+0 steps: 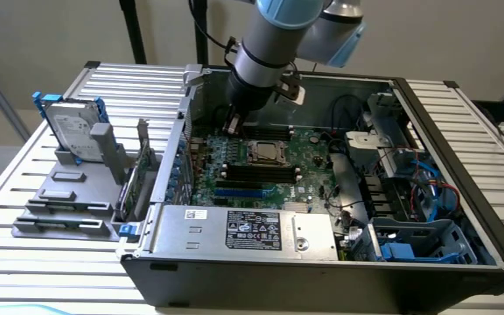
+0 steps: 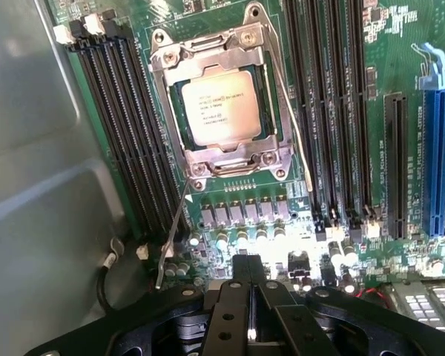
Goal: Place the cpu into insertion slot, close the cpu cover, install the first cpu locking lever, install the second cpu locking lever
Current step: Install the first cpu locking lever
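The cpu [image 2: 221, 107] sits flat in the insertion slot [image 2: 265, 111] at the middle of the green board [image 2: 400, 44], with the cpu cover [image 2: 233, 157] folded down over its edges. 1 thin wire lever [image 2: 174, 233] slants loose from the cover's corner toward the gripper [image 2: 249, 278], which hangs over the board short of the socket. Its 2 fingers are pinched nearly together and grip nothing.

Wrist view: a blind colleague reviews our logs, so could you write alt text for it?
The cpu lies under the closed metal cover on a green motherboard, between rows of black memory slots. A thin wire lever angles away from one corner, toward the shut gripper.
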Robot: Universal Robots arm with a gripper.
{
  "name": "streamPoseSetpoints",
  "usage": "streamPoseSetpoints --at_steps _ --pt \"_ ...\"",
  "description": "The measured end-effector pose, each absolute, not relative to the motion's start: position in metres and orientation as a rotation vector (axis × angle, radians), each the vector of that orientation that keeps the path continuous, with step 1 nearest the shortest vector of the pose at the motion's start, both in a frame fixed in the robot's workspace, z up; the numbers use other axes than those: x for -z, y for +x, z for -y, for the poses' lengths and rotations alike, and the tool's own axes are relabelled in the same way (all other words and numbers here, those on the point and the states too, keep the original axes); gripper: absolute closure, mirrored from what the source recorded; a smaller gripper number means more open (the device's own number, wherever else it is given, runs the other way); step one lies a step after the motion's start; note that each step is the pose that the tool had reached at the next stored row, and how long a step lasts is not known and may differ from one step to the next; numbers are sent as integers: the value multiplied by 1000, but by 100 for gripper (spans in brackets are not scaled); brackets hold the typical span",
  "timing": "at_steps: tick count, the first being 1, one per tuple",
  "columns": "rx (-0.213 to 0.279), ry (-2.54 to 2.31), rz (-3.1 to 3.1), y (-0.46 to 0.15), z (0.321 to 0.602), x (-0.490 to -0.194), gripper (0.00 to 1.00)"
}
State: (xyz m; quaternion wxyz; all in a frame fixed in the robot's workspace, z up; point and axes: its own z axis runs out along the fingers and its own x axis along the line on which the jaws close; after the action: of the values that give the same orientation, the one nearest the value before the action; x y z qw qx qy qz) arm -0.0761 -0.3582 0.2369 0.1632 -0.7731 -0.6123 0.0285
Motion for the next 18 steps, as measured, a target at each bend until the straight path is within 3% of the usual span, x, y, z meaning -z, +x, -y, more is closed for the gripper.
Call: streamPoseSetpoints --at_steps 18 --pt "-5 -2319 1518 -79 358 -241 89"
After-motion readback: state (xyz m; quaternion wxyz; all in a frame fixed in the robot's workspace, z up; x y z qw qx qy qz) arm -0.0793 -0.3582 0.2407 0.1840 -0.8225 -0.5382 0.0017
